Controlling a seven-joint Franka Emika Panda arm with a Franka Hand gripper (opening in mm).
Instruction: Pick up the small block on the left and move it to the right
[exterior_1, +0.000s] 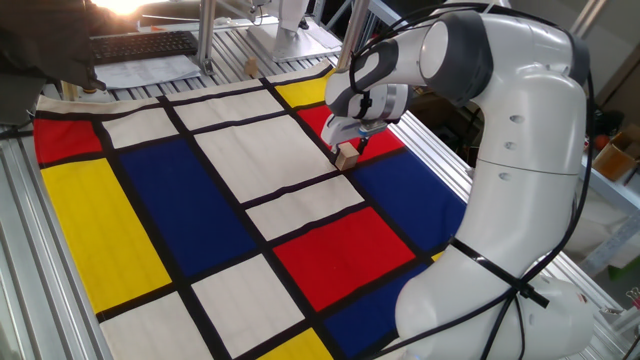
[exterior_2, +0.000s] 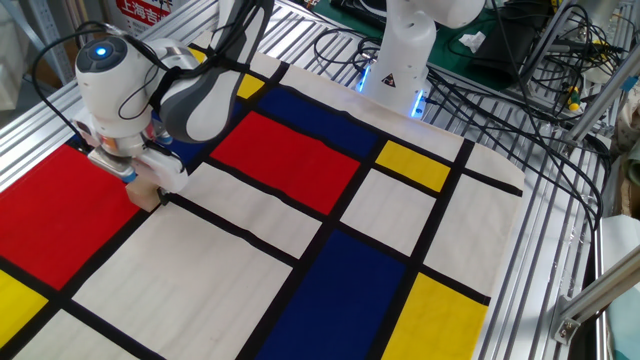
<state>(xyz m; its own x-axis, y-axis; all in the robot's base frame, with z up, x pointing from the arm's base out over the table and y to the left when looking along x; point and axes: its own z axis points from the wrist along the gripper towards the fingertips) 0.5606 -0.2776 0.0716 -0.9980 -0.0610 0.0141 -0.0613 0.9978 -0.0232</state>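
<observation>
Open patterned cloth (exterior_1: 230, 160) around the tool (exterior_1: 347, 150)

Matt woven-looking cloth (exterior_1: 200, 210) in red, blue, yellow and cream panels, spread over a ribbed bare-metal worktop (exterior_2: 545, 250). Pale, unvarnished-looking wood on the small block (exterior_1: 346, 157). Smooth, glossy white plastic shells on the arm (exterior_1: 520, 150).

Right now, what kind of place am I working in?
Most likely a robotics lab bench, not a home or a factory line: an aluminium-profile frame table covered by a colour-block cloth, loose cables behind the arm's base, and the hand at a small wooden block.
</observation>
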